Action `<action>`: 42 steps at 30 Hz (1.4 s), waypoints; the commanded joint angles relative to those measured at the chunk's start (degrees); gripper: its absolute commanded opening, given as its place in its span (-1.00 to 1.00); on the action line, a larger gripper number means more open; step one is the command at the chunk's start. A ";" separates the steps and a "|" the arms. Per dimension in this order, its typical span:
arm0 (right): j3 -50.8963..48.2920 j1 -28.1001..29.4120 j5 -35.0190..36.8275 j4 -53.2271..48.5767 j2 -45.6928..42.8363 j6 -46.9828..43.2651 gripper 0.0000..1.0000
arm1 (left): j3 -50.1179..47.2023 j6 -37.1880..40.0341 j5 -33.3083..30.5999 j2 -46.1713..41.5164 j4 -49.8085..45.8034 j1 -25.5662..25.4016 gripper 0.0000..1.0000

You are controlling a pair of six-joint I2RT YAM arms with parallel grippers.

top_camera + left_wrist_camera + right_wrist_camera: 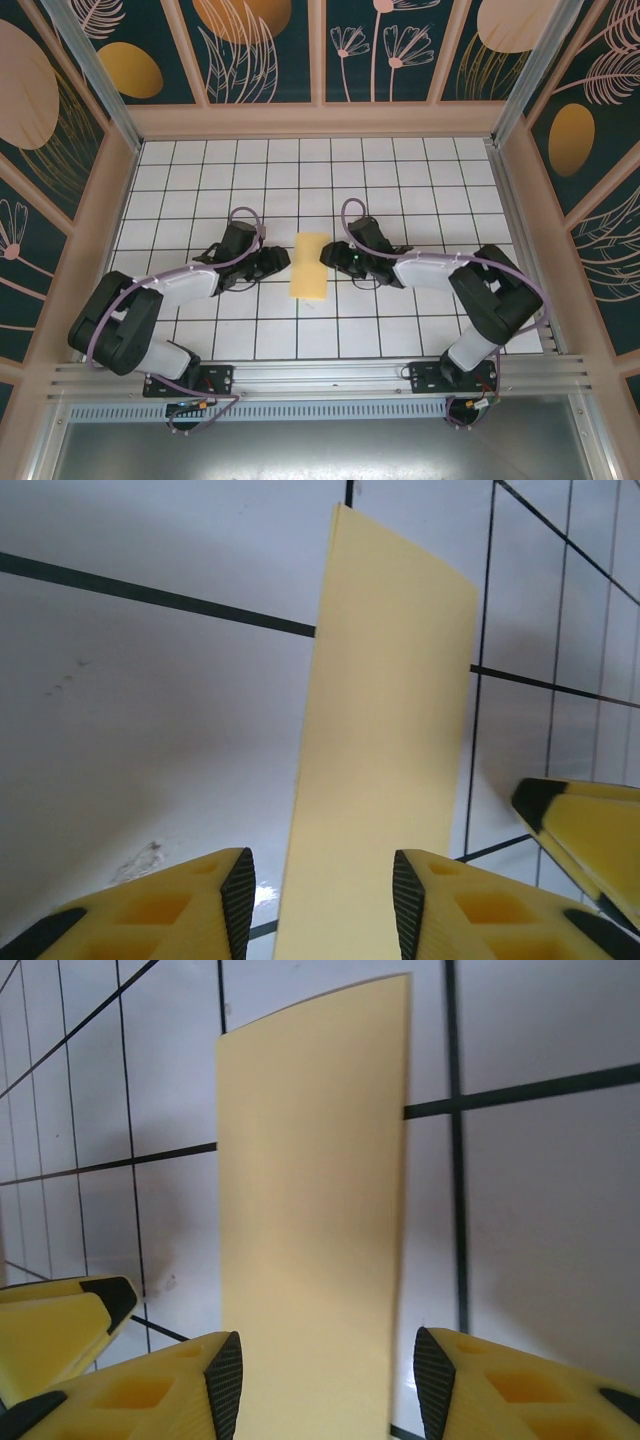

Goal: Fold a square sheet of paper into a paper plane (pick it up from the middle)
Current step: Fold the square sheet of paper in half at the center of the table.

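The square sheet of paper (310,265) lies flat on the white grid table as a narrow yellow-orange rectangle, one tile wide and about two long. My left gripper (281,260) sits at its left edge, open, low over the table. My right gripper (329,254) faces it from the right edge, also open. In the left wrist view the paper (385,760) runs down between the spread pads of the left gripper (323,900), untouched. The right wrist view shows the same paper (310,1210) between the wide pads of the right gripper (327,1385).
The table (200,170) is walled by wooden panels at the back and sides, with an aluminium rail along the near edge (320,378). A finger of the right gripper (585,825) shows in the left wrist view, and a finger of the left gripper (60,1325) in the right wrist view.
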 commanded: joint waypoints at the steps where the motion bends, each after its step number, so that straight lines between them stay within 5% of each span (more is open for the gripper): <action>1: 3.28 0.18 -3.52 0.61 2.57 1.30 0.02 | -0.89 -2.42 3.15 0.50 4.70 0.86 -0.10; 42: 0.27 -0.45 -5.80 1.33 5.43 2.47 -0.07 | 1.50 -1.72 6.09 4.10 3.91 0.99 -0.04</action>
